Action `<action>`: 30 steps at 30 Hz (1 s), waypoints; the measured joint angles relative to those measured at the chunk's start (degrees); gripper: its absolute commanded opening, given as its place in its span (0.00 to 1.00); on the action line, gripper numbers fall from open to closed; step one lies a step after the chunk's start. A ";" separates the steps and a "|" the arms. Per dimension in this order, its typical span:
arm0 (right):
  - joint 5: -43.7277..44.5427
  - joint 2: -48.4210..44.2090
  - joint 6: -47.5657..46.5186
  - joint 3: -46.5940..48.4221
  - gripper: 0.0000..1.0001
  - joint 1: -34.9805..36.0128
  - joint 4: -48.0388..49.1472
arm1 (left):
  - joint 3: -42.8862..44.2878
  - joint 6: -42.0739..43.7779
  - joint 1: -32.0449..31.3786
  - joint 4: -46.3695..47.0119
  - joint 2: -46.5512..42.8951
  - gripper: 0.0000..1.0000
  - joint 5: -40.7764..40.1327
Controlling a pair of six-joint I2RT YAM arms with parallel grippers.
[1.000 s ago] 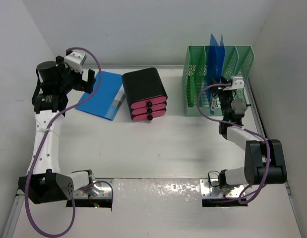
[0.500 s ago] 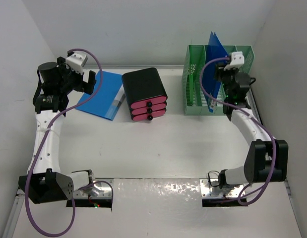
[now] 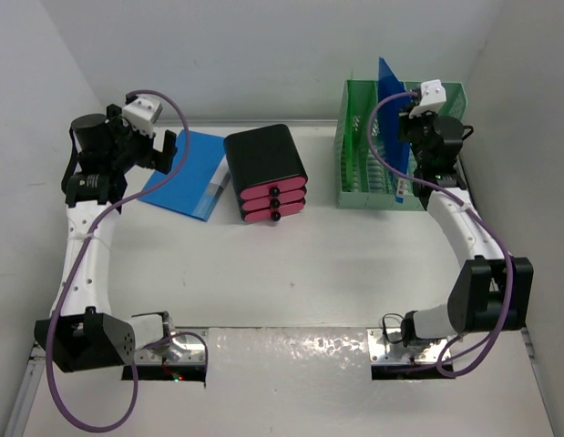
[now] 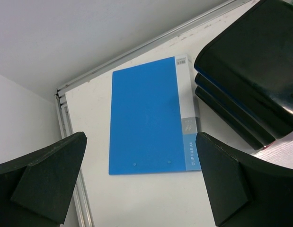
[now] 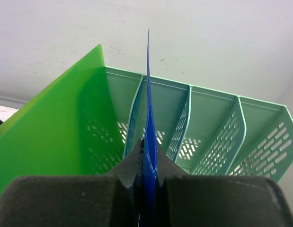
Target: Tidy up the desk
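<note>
White desk point(image 3: 291, 264) spans the view. Green file rack point(image 3: 354, 137) at its far right corner; over it the right gripper point(image 5: 147, 161) pinches an upright blue folder point(image 5: 148, 94), which slot hard to tell. Far left corner: left gripper point(image 3: 161, 147) spread wide above flat blue folder point(image 4: 146, 118). Risk: upright folder's edge snags a divider, twists out of the pinch.

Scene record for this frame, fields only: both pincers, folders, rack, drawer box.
left pincer: open, above light blue clip file, empty
right pincer: shut on dark blue folder's edge
dark blue folder: upright at mint-green file rack, slot unclear
light blue clip file: flat on desk, far left, beside drawer box
green folder: upright at rack's left end
drawer box: black, three pink drawers, between clip file and rack
</note>
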 measured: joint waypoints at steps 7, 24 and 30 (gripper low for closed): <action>-0.37 -1.60 0.98 -3.04 0.00 -0.02 7.04 | -0.09 0.00 0.00 0.26 0.87 1.00 0.94; 3.89 -1.53 8.66 -17.20 0.00 -0.02 37.86 | -0.11 0.83 0.00 0.26 0.96 1.00 0.68; 3.96 0.61 9.66 -20.33 0.00 -0.02 45.00 | -0.11 1.46 0.00 0.26 0.96 1.00 0.66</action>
